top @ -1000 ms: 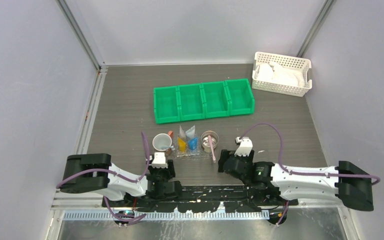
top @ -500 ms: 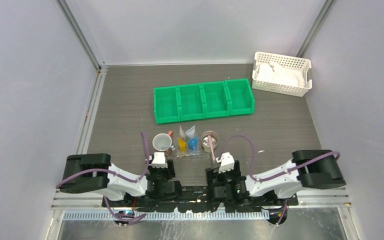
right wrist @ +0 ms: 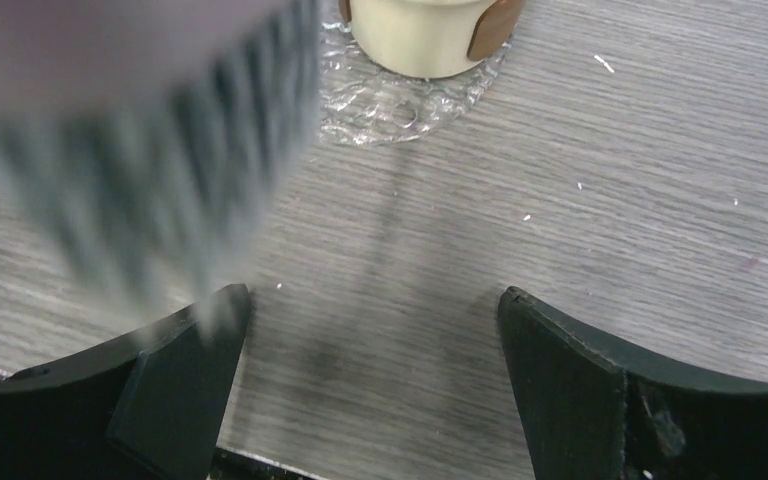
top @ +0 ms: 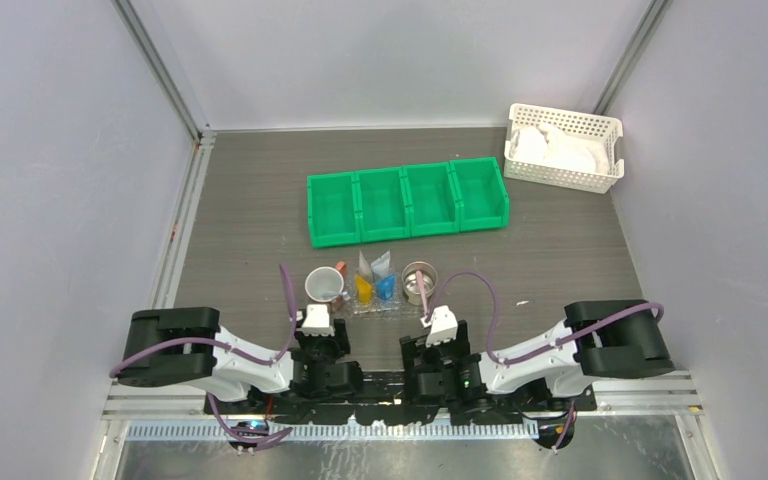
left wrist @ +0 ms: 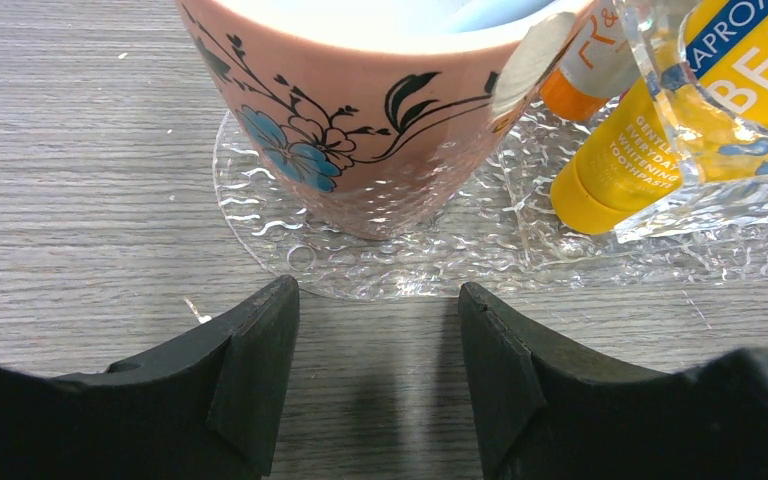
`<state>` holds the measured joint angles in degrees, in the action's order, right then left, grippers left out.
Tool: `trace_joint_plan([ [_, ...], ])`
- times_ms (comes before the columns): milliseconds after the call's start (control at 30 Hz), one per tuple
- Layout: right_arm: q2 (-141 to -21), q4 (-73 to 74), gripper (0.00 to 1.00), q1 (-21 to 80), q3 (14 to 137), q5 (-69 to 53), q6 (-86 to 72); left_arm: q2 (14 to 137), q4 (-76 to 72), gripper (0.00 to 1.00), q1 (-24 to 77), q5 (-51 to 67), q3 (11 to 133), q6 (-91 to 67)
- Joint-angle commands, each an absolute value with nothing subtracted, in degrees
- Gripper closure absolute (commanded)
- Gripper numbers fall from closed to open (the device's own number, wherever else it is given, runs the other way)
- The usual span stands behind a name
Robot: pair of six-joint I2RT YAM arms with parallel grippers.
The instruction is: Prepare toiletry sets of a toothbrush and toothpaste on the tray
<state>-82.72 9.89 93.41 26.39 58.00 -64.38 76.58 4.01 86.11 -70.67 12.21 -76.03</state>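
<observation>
The clear crinkly tray lies near the table's front edge. It holds a flowered cup, a yellow toothpaste, a blue toothpaste and a metal cup with the pink toothbrush leaning out. A red-capped tube stands beside the flowered cup. In the left wrist view the cup and yellow toothpaste sit on the tray just ahead of my open, empty left gripper. My right gripper is open and empty over bare table, short of the tray's edge. I cannot make out the grey toothbrush.
A green four-compartment bin stands mid-table. A white lattice basket sits at the back right. Both arms are folded low by their bases, with the left gripper and right gripper just in front of the tray. A blurred grey striped object fills the right wrist view's upper left.
My right arm has folded back toward its base; its gripper has moved left and nearer, empty. The left arm and the things on the tray have not moved.
</observation>
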Motion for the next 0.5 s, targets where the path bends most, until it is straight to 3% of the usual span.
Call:
trace_joint_plan([
  [0, -85.52, 9.91, 0.0, 91.76, 28.7, 57.24, -65.28, 78.09, 5.79, 0.39, 85.34, -54.05, 9.38, -80.16],
  [467, -92.77, 3.92, 0.0, 81.59, 30.88, 49.78, -59.65, 78.71, 3.62, 0.38, 83.83, -52.92, 9.58, -77.4],
])
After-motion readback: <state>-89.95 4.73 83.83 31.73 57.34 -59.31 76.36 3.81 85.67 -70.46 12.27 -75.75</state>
